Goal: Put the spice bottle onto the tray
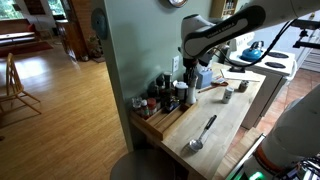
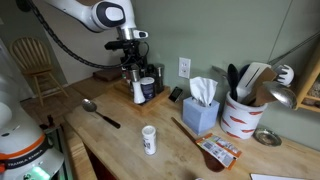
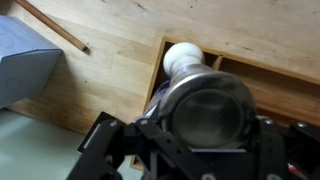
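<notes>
arm [image 1: 228,28]: bent over, wrist pointing straight down above one end of the tray [image 1: 160,122]
end effector [image 2: 134,74]: closed around the spice bottle [image 3: 186,58], a finger on either side
spice bottle: slim, pale whitish, upright, low over a tray corner
tray: light wood, on the surface [image 2: 120,135], dark-lidded jars [image 1: 152,103] inside

I am logging the wooden bench [image 2: 170,125]. The tray [image 1: 152,127] is sitting at its wall end. A metal ladle [image 2: 100,112] is lying near mid-bench, and a small pale canister [image 2: 149,139] is standing apart from it. A tissue box [image 2: 201,112] and a utensil crock [image 2: 240,118] are standing side by side.
</notes>
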You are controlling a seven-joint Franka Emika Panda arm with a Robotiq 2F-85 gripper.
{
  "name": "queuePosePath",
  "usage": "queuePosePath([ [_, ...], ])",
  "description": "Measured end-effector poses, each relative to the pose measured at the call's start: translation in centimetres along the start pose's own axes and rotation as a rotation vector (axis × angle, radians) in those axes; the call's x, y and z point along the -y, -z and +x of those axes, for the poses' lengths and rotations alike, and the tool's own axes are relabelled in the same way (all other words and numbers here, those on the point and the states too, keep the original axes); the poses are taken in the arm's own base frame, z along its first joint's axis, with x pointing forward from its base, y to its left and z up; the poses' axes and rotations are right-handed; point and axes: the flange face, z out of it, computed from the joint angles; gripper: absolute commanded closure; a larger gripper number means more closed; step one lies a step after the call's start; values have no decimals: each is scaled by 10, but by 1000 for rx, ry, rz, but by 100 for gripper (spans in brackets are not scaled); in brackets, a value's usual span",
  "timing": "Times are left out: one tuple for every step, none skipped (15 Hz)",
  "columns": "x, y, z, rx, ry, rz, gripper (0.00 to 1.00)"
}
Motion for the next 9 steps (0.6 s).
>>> queuePosePath([
  [0,0,2,0,1,1,63],
  [0,0,4,-1,1,2,63],
  [-1,0,6,-2,2,3,63],
  [-1,1,7,-4,2,3,63],
  [-1,1,9,-6,3,4,63],
  [-1,2,10,-10,3,4,63],
  [-1,3,11,-15,3,3,63],
  [-1,4,12,-22,3,2,63],
  [-1,5,13,-30,2,1,63],
])
